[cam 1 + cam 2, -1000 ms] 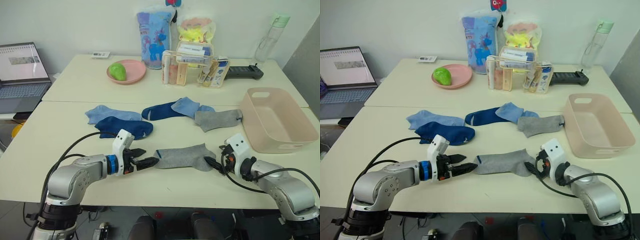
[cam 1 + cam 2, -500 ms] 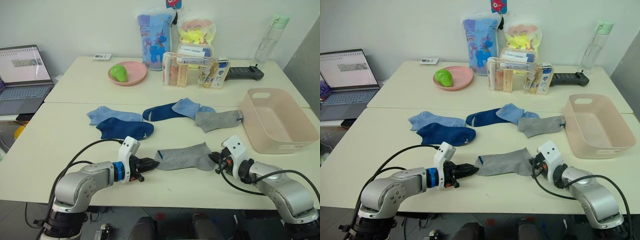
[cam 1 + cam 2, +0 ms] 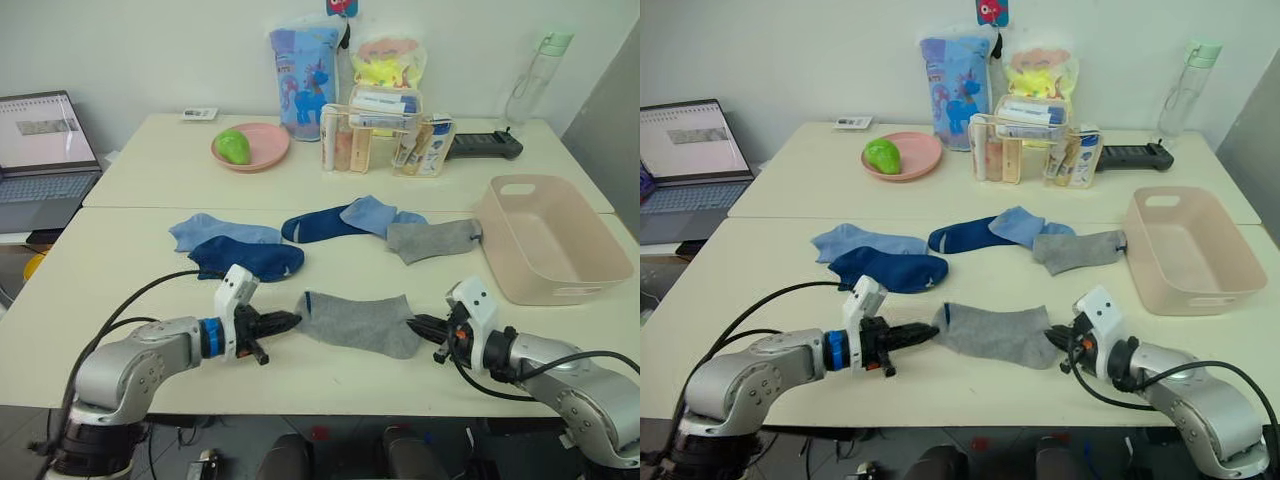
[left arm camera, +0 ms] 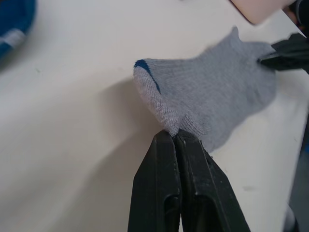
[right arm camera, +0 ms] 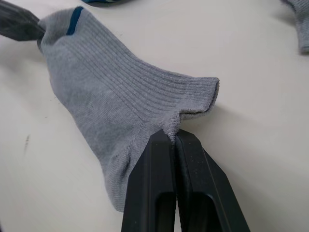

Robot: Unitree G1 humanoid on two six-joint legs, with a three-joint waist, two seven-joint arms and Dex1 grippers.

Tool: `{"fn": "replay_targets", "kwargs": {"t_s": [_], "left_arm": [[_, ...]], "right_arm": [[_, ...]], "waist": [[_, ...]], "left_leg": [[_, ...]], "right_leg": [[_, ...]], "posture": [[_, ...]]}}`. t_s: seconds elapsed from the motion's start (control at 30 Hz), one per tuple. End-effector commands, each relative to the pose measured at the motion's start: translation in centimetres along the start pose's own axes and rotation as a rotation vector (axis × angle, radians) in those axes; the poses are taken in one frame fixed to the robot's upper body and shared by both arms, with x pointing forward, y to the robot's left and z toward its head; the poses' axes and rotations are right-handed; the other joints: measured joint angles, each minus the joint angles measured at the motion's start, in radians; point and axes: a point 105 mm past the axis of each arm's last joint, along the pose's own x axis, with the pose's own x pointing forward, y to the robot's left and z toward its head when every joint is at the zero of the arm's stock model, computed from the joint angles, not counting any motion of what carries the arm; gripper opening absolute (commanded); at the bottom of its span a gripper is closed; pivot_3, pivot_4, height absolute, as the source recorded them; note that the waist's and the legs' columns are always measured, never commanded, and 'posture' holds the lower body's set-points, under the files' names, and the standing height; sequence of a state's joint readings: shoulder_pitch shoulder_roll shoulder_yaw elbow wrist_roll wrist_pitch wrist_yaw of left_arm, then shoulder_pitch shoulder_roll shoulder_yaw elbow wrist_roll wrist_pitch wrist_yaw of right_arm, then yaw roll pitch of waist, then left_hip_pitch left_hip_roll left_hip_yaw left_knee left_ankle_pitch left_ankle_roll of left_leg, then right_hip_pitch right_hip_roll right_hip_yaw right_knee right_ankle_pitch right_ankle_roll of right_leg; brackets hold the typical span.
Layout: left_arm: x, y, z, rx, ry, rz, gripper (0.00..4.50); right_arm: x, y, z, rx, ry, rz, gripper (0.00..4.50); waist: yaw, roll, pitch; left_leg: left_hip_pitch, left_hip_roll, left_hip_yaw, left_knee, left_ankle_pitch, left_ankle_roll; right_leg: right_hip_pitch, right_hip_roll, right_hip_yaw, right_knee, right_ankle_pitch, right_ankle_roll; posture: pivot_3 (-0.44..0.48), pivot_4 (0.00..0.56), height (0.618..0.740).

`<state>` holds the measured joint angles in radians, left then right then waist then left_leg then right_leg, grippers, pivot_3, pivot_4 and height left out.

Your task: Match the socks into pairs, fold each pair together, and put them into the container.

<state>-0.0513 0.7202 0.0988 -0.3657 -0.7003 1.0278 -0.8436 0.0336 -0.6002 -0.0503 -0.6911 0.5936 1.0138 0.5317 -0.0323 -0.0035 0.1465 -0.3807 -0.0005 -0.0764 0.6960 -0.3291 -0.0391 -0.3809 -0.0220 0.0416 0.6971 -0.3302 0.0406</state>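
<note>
- The grey sock (image 3: 357, 322) is lifted a little off the table (image 3: 120, 270), and it is the landmark for all places here; both grippers hold it.
- The left gripper (image 3: 290, 320) is clenched on the toe end of this sock; in the left wrist view its fingers (image 4: 166, 193) press together on the fabric edge.
- The right gripper (image 3: 418, 323) is clenched on the opposite end, near the cuff; in the right wrist view its fingers (image 5: 164, 188) are pressed together on a fold of the sock.
- Behind the grey sock, farther from the robot, lie the other socks: a dark navy sock (image 3: 247, 259) and a light blue sock (image 3: 210, 230) on the robot's left of it.
- Straight behind it lie a second navy sock (image 3: 315, 224), a second light blue sock (image 3: 375, 214) which partly covers that navy one, and a second grey sock (image 3: 432, 239) just beside them.
- The pink container (image 3: 588, 262) stands to the robot's right of the grey sock, well apart from it, and nothing is inside it.
</note>
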Motion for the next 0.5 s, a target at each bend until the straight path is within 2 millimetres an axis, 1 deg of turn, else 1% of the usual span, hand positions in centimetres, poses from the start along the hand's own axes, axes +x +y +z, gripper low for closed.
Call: {"fn": "replay_targets", "kwargs": {"t_s": [0.03,0.2,0.27,0.5], "left_arm": [[-0.4,-1.5,-0.9,0.021,0.034,-0.063,0.01],[0.9,-2.9,-2.7,-0.014,0.028,-0.079,0.01],[1.2,-2.7,-3.1,-0.015,0.020,-0.056,0.01],[1.7,-1.6,-3.2,0.045,-0.008,0.010,0.01]], "right_arm": [[-0.7,0.9,0.3,-0.019,0.000,0.035,0.00],[-0.8,1.5,-0.4,0.013,0.043,0.051,0.00],[-0.9,1.5,-0.6,0.017,0.059,0.044,0.00],[-1.3,1.0,-1.3,0.020,0.114,0.032,0.00]], "waist": [[0.001,0.001,0.001],[0.005,0.000,0.000],[0.005,0.000,0.000],[0.005,0.000,0.000]], "left_leg": [[0.000,0.000,0.000,0.000,0.000,0.000],[0.000,-0.001,0.000,0.001,0.000,0.000],[0.000,-0.001,-0.001,0.000,0.000,0.000],[0.000,-0.001,-0.001,0.000,0.000,0.000]], "right_leg": [[0.000,0.000,0.000,0.000,0.000,0.000],[0.001,-0.001,0.000,0.000,0.000,0.000],[0.001,-0.001,0.000,-0.001,0.000,0.000],[0.001,-0.001,0.000,-0.001,0.000,0.000]], "posture": [[0.000,0.150,0.703],[0.000,0.150,0.703],[0.000,0.150,0.703],[0.000,0.150,0.703]]}}
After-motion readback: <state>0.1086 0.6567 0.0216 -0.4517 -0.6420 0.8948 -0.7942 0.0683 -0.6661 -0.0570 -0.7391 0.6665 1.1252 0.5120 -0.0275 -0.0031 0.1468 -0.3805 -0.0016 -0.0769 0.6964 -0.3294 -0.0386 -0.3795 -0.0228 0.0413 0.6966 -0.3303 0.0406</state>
